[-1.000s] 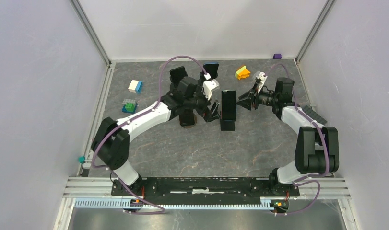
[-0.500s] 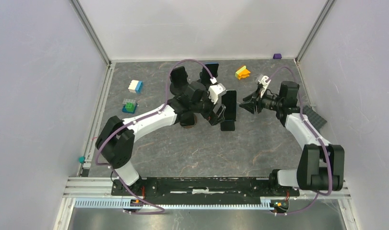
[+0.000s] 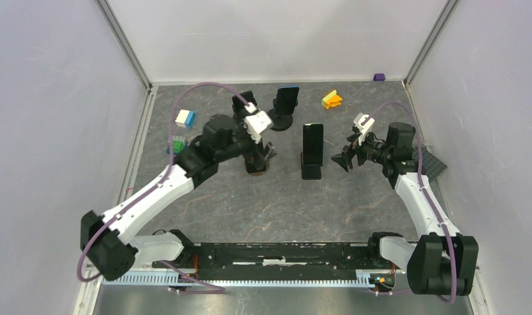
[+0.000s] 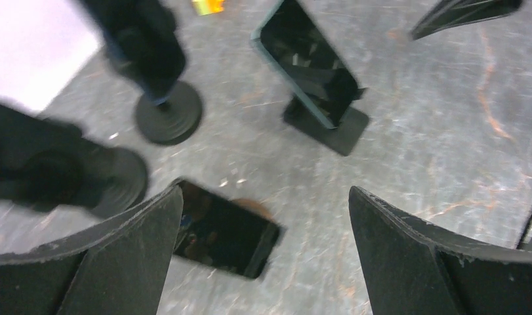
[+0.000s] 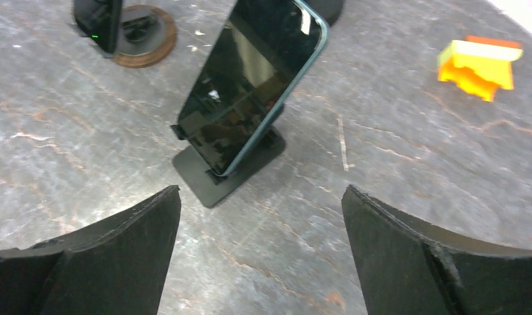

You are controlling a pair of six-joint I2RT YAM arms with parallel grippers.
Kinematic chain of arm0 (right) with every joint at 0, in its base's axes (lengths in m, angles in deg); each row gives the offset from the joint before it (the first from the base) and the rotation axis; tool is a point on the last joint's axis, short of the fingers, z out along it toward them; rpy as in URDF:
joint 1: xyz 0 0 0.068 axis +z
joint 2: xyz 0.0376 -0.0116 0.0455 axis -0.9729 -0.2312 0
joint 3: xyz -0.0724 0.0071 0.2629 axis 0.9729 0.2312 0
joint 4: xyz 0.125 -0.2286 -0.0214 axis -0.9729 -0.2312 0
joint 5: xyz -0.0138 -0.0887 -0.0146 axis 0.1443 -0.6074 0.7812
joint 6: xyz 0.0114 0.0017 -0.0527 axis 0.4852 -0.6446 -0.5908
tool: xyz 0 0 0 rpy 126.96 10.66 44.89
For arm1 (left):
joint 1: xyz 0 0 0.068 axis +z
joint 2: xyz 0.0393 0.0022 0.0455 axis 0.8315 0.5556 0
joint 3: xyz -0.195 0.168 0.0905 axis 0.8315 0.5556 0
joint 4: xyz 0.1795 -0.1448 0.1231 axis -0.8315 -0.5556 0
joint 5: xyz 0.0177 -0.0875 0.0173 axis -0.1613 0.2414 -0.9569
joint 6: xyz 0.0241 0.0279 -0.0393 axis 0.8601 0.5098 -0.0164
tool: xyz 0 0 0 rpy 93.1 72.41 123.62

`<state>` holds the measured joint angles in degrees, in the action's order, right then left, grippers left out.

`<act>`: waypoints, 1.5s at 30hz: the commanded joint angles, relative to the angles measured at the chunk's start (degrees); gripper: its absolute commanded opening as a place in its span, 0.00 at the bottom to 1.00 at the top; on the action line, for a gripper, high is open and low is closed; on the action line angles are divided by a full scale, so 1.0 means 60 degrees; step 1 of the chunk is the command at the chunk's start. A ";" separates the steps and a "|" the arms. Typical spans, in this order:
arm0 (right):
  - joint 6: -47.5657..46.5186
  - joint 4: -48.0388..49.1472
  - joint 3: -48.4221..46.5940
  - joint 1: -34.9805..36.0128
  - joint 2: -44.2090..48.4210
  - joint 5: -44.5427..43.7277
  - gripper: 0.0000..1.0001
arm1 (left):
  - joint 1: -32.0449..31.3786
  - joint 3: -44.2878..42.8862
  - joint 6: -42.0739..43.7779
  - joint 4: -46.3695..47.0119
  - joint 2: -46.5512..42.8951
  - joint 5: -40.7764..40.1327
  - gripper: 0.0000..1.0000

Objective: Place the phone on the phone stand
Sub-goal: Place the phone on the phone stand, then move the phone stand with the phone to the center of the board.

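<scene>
The phone (image 3: 313, 142) (image 5: 253, 85) (image 4: 306, 62) is a dark slab with a teal rim. It leans upright on the flat black phone stand (image 3: 310, 172) (image 5: 214, 180) (image 4: 338, 131) at mid-table, with nothing holding it. My right gripper (image 3: 346, 157) (image 5: 260, 190) is open just right of the stand, facing the phone across bare table. My left gripper (image 3: 264, 155) (image 4: 264, 190) is open too, left of the phone, hanging over another dark phone (image 4: 224, 230) on a brown round base (image 3: 255, 168).
A second phone stands on a black round stand (image 3: 281, 121) (image 4: 168, 117) at the back. Toy blocks lie around: orange-yellow (image 3: 330, 99) (image 5: 479, 65), white-blue (image 3: 185, 118), green (image 3: 176, 143), purple (image 3: 379, 77). A dark grey plate (image 3: 435, 161) lies by the right wall.
My right gripper opened wider and drew back right, away from the phone. My left arm pulled back to the left, its gripper still open. The phone stayed on its stand.
</scene>
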<state>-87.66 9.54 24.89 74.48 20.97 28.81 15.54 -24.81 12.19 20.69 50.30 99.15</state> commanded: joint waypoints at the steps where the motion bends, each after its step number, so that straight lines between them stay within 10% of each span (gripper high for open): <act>1: 0.0659 0.0334 -0.0053 -0.0066 0.0565 -0.1249 0.98 | 0.1194 0.0525 0.0393 -0.0399 -0.1267 -0.0379 1.00; 25: 0.1859 -0.0042 0.0545 -0.0081 0.3414 -0.4985 0.98 | 0.3014 0.0422 -0.0544 -0.3819 -0.4299 -0.3110 1.00; 45: 0.1685 0.0755 0.1301 -0.0073 0.4559 -0.5985 0.98 | 0.3753 0.2958 -0.1206 -0.1583 -0.6941 -0.4828 1.00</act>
<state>-76.77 10.17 31.69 74.26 47.25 -6.53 37.81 -6.15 5.15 7.95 8.47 70.34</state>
